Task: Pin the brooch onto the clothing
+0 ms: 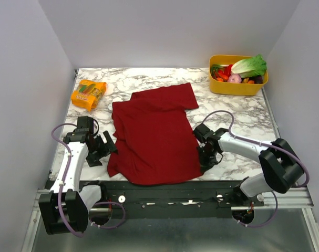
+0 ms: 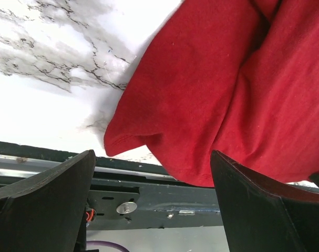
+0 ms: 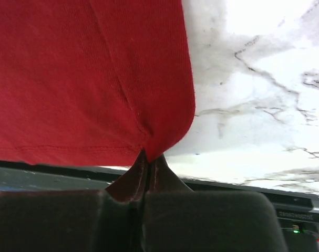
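Note:
The dark red T-shirt (image 1: 154,134) lies crumpled on the marble table, its lower hem near the front rail. My right gripper (image 1: 203,157) is shut on the shirt's lower right edge; in the right wrist view the fingertips (image 3: 146,157) pinch a fold of red fabric (image 3: 85,79). My left gripper (image 1: 109,144) is open and empty beside the shirt's lower left corner; the left wrist view (image 2: 154,199) shows that corner (image 2: 217,94) just ahead of the wide-apart jaws, not touching. A small pale round spot (image 1: 109,90) by the orange packet may be the brooch; it is too small to tell.
An orange snack packet (image 1: 88,94) lies at the back left. A yellow tub (image 1: 238,86) of vegetables stands at the back right. The black front rail (image 1: 164,189) runs under the shirt's hem. Grey walls close in the table on three sides.

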### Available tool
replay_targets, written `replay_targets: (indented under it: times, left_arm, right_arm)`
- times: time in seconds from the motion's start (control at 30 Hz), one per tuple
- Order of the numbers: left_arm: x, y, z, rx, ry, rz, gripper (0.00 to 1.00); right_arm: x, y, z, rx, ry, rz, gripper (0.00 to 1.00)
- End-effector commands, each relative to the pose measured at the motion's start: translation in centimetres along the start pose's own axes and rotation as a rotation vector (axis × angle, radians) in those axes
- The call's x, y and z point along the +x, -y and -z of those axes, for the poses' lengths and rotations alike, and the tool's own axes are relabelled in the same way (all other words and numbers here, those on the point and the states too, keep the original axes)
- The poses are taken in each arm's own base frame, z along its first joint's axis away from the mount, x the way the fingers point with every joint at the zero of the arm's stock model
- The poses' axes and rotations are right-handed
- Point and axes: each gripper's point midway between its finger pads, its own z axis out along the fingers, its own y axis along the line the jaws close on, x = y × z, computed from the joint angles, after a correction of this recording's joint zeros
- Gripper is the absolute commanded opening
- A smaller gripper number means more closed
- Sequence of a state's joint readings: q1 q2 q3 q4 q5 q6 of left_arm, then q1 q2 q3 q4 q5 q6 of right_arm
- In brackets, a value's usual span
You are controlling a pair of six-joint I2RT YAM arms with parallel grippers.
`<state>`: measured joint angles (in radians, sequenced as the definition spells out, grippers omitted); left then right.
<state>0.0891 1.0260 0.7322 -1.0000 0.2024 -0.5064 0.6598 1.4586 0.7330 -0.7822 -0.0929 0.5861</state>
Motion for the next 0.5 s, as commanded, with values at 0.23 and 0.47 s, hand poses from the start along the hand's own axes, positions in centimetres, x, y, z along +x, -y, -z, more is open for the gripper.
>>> replay_targets:
  times: [0.23,0.47]
  left_arm:
    - [0.9,-0.9,-0.6,-0.035,-0.053,0.014,0.99]
    - [1.6,-0.9,-1.1,-0.056,-0.089,0.002,0.96]
  right_arm:
    - [-11.5,-2.1,3.2,-0.042,0.294,-0.006,0.00]
    - [-15.8,-0.9,5.5,-0.118,0.340,-0.066,0.01]
